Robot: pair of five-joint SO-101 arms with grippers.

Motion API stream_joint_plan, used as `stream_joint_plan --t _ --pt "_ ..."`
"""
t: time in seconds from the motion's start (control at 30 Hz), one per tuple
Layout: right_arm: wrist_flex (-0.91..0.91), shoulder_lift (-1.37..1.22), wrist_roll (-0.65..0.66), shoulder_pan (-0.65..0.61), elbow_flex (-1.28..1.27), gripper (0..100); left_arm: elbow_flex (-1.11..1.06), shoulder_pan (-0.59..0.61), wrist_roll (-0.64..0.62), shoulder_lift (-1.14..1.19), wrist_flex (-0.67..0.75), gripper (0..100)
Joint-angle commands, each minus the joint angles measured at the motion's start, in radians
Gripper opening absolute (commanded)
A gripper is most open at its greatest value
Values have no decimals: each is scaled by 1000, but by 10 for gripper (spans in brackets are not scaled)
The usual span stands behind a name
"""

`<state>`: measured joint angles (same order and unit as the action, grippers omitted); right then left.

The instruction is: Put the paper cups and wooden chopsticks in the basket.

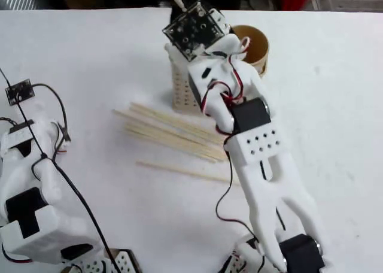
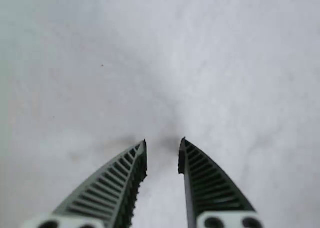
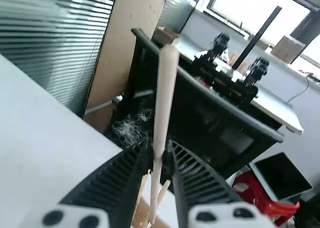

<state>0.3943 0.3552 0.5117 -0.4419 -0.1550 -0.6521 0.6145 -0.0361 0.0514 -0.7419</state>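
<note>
1. We see the right gripper [image 3: 160,155] above the basket [image 1: 181,90], pinching one wooden chopstick [image 3: 166,88] upright.
2. The paper cup [image 1: 257,45] stands just beside the basket, partly behind the arm.
3. The loose chopsticks [image 1: 170,132] lie flat near the basket's foot, with open table [image 1: 335,105] around them.
4. The left gripper [image 2: 163,150] hangs well apart from the basket, its fingers slightly spread.

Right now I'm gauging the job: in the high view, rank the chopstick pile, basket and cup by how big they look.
1. chopstick pile: clearly the widest spread.
2-3. basket and cup: the right arm hides part of each, so I can't rank them.
</note>
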Motion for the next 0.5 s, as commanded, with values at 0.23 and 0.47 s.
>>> stream_joint_plan --t 0.23,0.47 --pt "196 -16 -2 10 51 43 5 -13 -11 -5 18 124" --pt "277 -7 -3 7 51 205 5 -13 -11 -5 18 124"
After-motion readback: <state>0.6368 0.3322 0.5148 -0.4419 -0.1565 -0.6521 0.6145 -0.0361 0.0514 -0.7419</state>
